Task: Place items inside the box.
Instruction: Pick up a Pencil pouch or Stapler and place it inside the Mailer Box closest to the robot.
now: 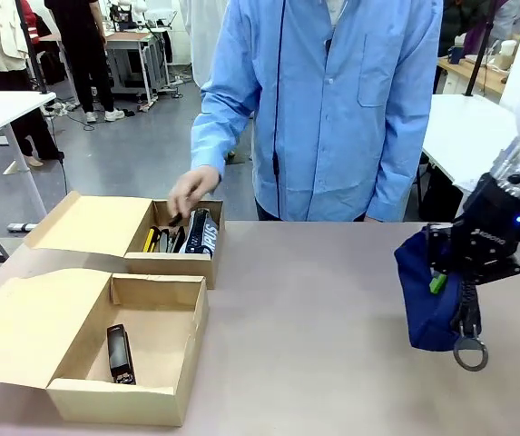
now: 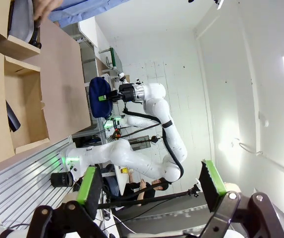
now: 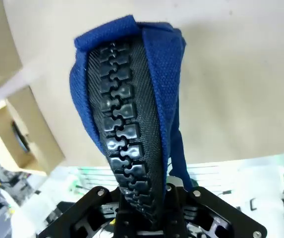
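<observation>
My right gripper (image 1: 438,281) is shut on a navy zip pouch (image 1: 421,304), holding it over the right side of the table. The right wrist view shows the pouch (image 3: 161,59) and its black zip clamped between the fingers of my right gripper (image 3: 144,198). A black stapler (image 1: 120,354) lies in the near open box (image 1: 164,404). The far box (image 1: 173,265) holds a yellow utility knife (image 1: 150,240), black pens and a dark grey pouch (image 1: 202,232). A person's hand (image 1: 191,192) reaches into it. My left gripper (image 2: 150,184) is open and empty, aimed away from the table.
Both cardboard boxes have their lids folded open to the left. The brown table (image 1: 314,318) is bare between the boxes and the pouch. The person in a blue shirt (image 1: 332,100) stands at the far edge. The left wrist view catches the right arm (image 2: 151,99) holding the pouch (image 2: 99,96).
</observation>
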Available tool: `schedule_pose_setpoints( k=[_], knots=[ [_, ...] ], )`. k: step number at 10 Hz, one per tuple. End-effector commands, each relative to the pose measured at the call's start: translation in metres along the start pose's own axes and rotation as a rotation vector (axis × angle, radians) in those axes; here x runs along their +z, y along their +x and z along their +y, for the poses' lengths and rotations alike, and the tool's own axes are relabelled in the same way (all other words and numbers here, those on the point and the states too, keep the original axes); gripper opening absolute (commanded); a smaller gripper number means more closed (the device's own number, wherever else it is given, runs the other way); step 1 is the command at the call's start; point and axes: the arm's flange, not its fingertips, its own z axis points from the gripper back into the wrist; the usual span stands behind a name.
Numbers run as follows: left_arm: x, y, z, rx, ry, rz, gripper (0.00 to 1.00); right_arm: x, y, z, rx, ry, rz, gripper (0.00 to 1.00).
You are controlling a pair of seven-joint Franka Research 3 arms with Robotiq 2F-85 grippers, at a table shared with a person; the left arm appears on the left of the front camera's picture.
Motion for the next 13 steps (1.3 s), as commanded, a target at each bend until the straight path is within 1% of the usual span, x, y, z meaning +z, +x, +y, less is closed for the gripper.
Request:
schedule_pose_setpoints(
  k=[1, 2, 3, 4, 5, 6, 7, 8, 10, 11, 12, 13],
  knots=[
    [0.0, 0.0, -0.002, -0.017, -0.014, -0.004, 1.0, -0.009, 0.0, 0.006, 0.06, 0.003, 0.026, 0.0],
    [0.0, 0.0, -0.002, -0.017, -0.014, -0.004, 1.0, 0.0, 0.0, 0.0, 0.0, 0.0, 0.0, 0.07],
    [0.0, 0.0, -0.002, -0.017, -0.014, -0.004, 1.0, 0.002, -0.009, 0.021, 0.034, -0.011, -0.046, 0.07],
    [0.0, 0.0, -0.002, -0.017, -0.014, -0.004, 1.0, 0.002, -0.028, 0.07, 0.007, -0.054, -0.054, 0.07],
    [0.0, 0.0, -0.002, -0.017, -0.014, -0.004, 1.0, 0.002, -0.046, 0.11, 0.014, -0.028, -0.078, 0.07],
    [0.0, 0.0, -0.002, -0.017, -0.014, -0.004, 1.0, -0.005, -0.061, 0.147, -0.046, -0.065, -0.053, 0.07],
    [0.0, 0.0, -0.002, -0.017, -0.014, -0.004, 1.0, -0.019, -0.07, 0.186, -0.108, -0.096, -0.034, 0.07],
    [0.0, 0.0, -0.002, -0.017, -0.014, -0.004, 1.0, -0.04, -0.078, 0.233, -0.166, -0.103, -0.022, 0.07],
    [0.0, 0.0, -0.002, -0.017, -0.014, -0.004, 1.0, -0.083, -0.086, 0.314, -0.071, -0.114, -0.049, 0.07],
    [0.0, 0.0, -0.002, -0.017, -0.014, -0.004, 1.0, -0.101, -0.099, 0.349, -0.048, -0.082, -0.051, 0.07],
    [0.0, 0.0, -0.002, -0.017, -0.014, -0.004, 1.0, -0.123, -0.109, 0.375, -0.042, -0.087, -0.045, 0.07],
    [0.0, 0.0, -0.002, -0.017, -0.014, -0.004, 1.0, -0.136, -0.112, 0.381, -0.047, -0.124, 0.005, 0.07]
  ],
)
